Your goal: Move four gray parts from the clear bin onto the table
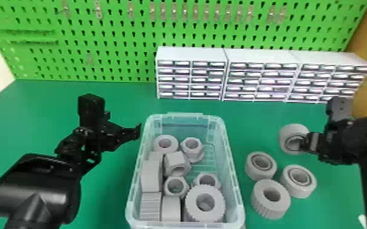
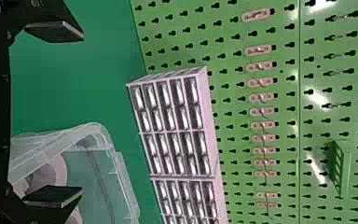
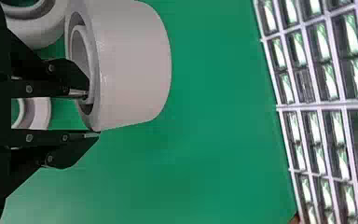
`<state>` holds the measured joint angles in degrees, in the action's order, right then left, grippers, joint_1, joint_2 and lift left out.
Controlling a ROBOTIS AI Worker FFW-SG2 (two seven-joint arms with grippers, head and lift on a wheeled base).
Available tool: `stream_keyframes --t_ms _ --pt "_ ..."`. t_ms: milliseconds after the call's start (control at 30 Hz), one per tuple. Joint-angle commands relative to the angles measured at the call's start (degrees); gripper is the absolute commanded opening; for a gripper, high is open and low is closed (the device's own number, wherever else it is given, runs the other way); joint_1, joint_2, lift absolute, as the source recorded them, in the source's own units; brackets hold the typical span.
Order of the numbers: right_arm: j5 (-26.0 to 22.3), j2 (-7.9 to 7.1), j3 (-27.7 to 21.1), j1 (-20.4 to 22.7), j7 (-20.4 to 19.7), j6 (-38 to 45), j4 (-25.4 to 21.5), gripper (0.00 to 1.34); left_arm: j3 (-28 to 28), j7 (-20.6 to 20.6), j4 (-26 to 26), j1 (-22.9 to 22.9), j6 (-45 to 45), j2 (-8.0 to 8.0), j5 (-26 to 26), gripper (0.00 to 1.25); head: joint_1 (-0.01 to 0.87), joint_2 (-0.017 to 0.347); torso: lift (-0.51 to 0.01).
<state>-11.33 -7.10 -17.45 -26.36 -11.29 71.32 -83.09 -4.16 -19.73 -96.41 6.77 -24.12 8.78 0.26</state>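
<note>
In the right wrist view, my right pincer (image 3: pixel 92 115) is narrow, pinching the wall of a gray ring (image 3: pixel 133 65): one fingertip in the bore, the other against the smooth, matte outside. The ring lies straight ahead of it, its bore's axis running roughly along my fingers. In the left wrist view, my left pincer (image 2: pixel 81 113) is wide and empty beside the clear bin (image 2: pixel 125 186). In the head view, the ring is just left of my right pincer, much the nearer one, and tipped off vertical, while two smooth rings (image 1: pixel 250 171) (image 1: pixel 301 191) and a ribbed wheel (image 1: pixel 271 210) sit bore-up on the green counter (image 1: pixel 115 91), nearer me. Whether it touches the counter I cannot tell. I judge it the fourth part; next I should level that axis upright, lower and let go.
</note>
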Motion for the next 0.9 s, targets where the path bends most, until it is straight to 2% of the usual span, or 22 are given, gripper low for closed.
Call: stream_keyframes --t_ms 0,133,300,400,500,700,867 --pt "-4.0 0.86 -0.3 -0.2 -0.8 -1.4 1.9 0.33 0.0 0.0 0.0 0.0 -0.1 0.09 0.0 1.12 0.686 0.026 -0.05" --pt "-5.1 0.59 0.7 -0.9 -1.4 -1.3 4.0 0.33 -0.1 -0.1 0.0 0.0 -0.1 0.09 0.0 1.12 0.686 0.026 -0.05" --pt "-5.1 -0.55 1.8 -2.3 -2.0 -1.0 5.9 0.33 -0.1 -0.1 0.0 0.0 -0.2 0.09 0.0 1.12 0.686 0.026 -0.05" --pt "-5.6 -0.72 0.7 -3.1 -2.2 -0.9 7.5 0.33 -0.3 -0.2 0.0 0.0 -0.5 0.18 0.0 1.12 0.686 0.026 -0.05" --pt "-7.8 -0.37 -1.2 -4.1 -4.4 -0.9 9.0 0.33 -0.7 -0.2 0.0 0.2 -0.8 0.36 0.0 1.12 0.686 0.026 -0.05" --pt "-11.8 -0.81 -2.5 -5.5 -7.8 -1.0 12.9 0.33 -0.9 -0.2 0.1 0.4 -0.8 0.44 0.0 1.12 0.686 0.026 -0.05" --pt "-14.9 -0.9 -2.2 -4.8 -10.2 -1.7 13.3 0.33 -0.9 -0.4 0.2 0.3 -0.8 0.53 0.0 1.12 0.686 0.026 -0.05"
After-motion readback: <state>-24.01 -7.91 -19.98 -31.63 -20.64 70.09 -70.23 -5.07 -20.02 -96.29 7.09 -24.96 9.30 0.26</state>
